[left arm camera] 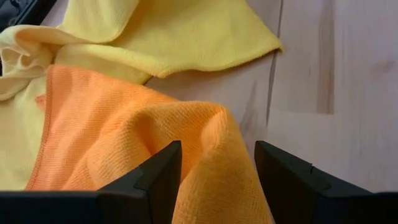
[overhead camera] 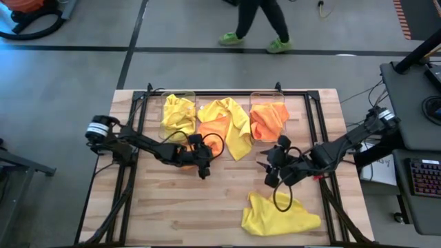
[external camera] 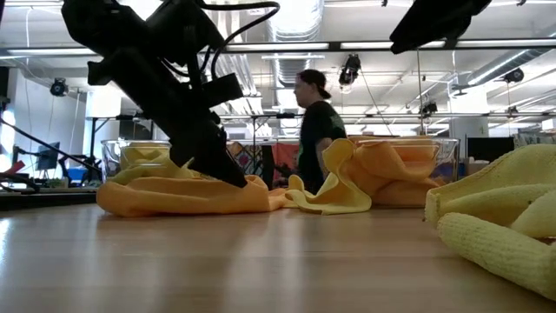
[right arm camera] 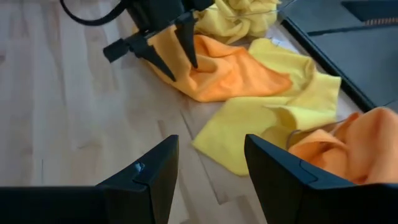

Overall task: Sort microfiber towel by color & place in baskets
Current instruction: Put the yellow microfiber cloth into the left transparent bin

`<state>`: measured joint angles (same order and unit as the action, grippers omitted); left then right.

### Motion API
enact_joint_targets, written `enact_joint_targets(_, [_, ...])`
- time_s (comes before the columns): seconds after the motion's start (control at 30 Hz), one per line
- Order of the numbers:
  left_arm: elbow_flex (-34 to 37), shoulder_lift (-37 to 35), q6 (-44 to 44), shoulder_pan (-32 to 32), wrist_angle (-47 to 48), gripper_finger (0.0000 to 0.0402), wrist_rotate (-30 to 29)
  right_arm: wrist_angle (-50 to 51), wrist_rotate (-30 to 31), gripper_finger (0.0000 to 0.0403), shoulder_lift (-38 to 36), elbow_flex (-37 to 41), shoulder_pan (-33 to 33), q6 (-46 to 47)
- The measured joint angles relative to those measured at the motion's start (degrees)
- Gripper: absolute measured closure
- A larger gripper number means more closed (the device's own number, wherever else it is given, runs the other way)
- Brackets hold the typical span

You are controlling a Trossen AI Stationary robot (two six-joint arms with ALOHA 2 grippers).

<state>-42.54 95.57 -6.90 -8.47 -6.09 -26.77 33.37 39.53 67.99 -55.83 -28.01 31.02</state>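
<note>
Two baskets are seen from above at the table's far edge: the left basket point(overhead camera: 178, 103) holds yellow cloth, the right basket point(overhead camera: 269, 105) orange. Between them an orange towel point(overhead camera: 213, 129) and a yellow towel point(overhead camera: 233, 125) remain unsorted; another yellow towel point(overhead camera: 279, 213) lies near the front edge, open wood around it. In the left wrist view, the left gripper point(left arm camera: 217, 180) straddles an orange fold, jaws apart. In the right wrist view, the right gripper point(right arm camera: 208, 165) hangs open, empty.
</note>
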Motion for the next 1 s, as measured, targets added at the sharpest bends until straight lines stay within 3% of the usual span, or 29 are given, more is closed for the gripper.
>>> enact_joint_targets(0.3, [0.06, -1.22, -0.36, 0.02, -0.54, 0.0199, 0.65, -3.88, 0.24, 0.0234, 8.89, -0.35, 2.61, -1.63])
enact_joint_targets(0.5, [0.08, -3.17, -0.30, 0.02, 1.28, 0.0169, 0.66, -9.38, -9.39, 0.0209, 14.93, -0.42, 7.89, -2.05])
enact_joint_targets(0.73, [0.08, -8.17, -1.08, -0.17, 7.26, 0.0144, 0.65, -13.24, -9.60, 0.0202, 22.20, -1.93, 9.94, -4.65])
enact_joint_targets(1.0, [0.97, -15.88, 3.50, -0.62, 7.13, 0.0143, 6.58, -17.56, -12.64, 0.0202, 29.06, -2.05, 12.56, -5.09])
